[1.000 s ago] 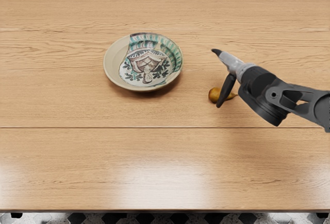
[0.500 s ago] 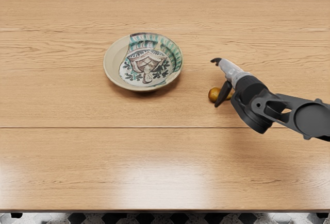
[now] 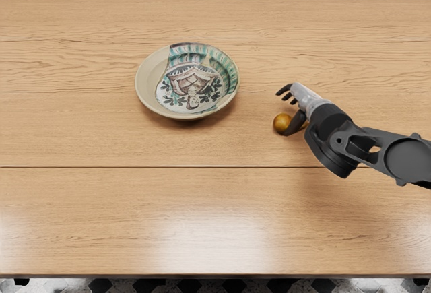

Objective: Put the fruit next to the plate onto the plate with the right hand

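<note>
A small yellow-brown fruit (image 3: 281,122) lies on the wooden table, to the right of the patterned plate (image 3: 148,77). My right hand (image 3: 291,110) comes in from the right edge and sits right against the fruit's right side. Its fingers (image 3: 285,91) curl over above the fruit and the thumb reaches down beside it. The fruit rests on the table, with the hand partly round it and no firm grasp visible. The plate holds nothing. The left arm is out of view.
The wooden table (image 3: 202,199) stretches wide in front of and behind the plate. Its far edge runs along the top of the picture and its near edge along the bottom.
The right hand has sunk lower and drawn in towards the fruit, and its fingers have gone from stretched out to curled over it. The fruit and the plate have not moved.
</note>
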Motion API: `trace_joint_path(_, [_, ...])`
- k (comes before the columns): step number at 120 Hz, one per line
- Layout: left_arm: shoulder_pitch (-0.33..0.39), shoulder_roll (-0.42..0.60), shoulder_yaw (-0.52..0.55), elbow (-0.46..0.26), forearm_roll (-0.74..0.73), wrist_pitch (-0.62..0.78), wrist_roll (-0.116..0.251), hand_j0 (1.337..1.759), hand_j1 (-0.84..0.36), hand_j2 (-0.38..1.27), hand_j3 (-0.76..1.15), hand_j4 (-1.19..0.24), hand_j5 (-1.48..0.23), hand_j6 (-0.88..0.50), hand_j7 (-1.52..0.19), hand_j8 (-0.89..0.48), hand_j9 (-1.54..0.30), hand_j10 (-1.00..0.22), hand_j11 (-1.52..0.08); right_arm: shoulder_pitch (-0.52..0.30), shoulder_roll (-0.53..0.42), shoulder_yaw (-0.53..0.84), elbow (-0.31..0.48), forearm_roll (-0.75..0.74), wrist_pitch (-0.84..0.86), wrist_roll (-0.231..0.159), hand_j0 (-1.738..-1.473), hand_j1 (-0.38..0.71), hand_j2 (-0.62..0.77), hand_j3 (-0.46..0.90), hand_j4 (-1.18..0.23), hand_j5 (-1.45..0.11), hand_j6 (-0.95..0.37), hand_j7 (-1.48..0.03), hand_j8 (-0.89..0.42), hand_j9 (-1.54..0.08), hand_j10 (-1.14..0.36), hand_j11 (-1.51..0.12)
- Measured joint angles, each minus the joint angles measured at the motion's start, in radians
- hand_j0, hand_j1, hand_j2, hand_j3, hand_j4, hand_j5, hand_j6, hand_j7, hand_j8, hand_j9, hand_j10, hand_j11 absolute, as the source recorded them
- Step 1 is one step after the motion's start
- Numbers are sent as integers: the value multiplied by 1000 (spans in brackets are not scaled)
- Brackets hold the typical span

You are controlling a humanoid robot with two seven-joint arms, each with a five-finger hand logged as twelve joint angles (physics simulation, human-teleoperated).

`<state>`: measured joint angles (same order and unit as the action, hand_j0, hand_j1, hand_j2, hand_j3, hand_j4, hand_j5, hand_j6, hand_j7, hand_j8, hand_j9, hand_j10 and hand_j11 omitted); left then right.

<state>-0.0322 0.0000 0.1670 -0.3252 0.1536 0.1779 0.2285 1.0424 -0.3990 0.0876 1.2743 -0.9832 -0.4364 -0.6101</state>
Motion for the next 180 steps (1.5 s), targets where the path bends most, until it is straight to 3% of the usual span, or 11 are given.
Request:
trace_joint_path(59, [0,0,0,0,0,0,0,1658,324,4,0,-20,-27,-20,-27,-20,-27,-20,-27,-1,2,0,-7,8,6,0,-1658,239,-57,0,-492,-652,-497,-645,-490,-652,-491,-653])
trace_joint_path(80, [0,0,0,0,0,0,0,1658,324,4,0,-20,-27,-20,-27,-20,-27,-20,-27,-2,1,0,-7,8,11,0,-1655,313,66,-1,-570,-754,-455,-747,-439,-759,-468,-760])
trace_joint_path(99, [0,0,0,0,0,0,0,1658,324,4,0,-20,-27,-20,-27,-20,-27,-20,-27,-5,1,2,-7,2,19,-1,-1651,341,65,-1,-617,-826,-398,-814,-389,-826,-403,-835])
trace_joint_path(122, [0,0,0,0,0,0,0,1658,324,4,0,-20,-27,-20,-27,-20,-27,-20,-27,-9,5,4,-24,-3,30,-2,-1648,283,211,-1,-796,-829,-510,-853,-498,-847,-496,-859])
trace_joint_path(130, [0,0,0,0,0,0,0,1658,324,4,0,-20,-27,-20,-27,-20,-27,-20,-27,-9,7,4,-27,-2,31,-2,-1648,262,193,-1,-824,-827,-529,-860,-528,-847,-511,-861])
trace_joint_path(180, [0,0,0,0,0,0,0,1658,324,4,0,-20,-27,-20,-27,-20,-27,-20,-27,70,39,73,-30,23,54,0,-1655,279,316,0,-715,-882,-548,-880,-536,-881,-542,-888])
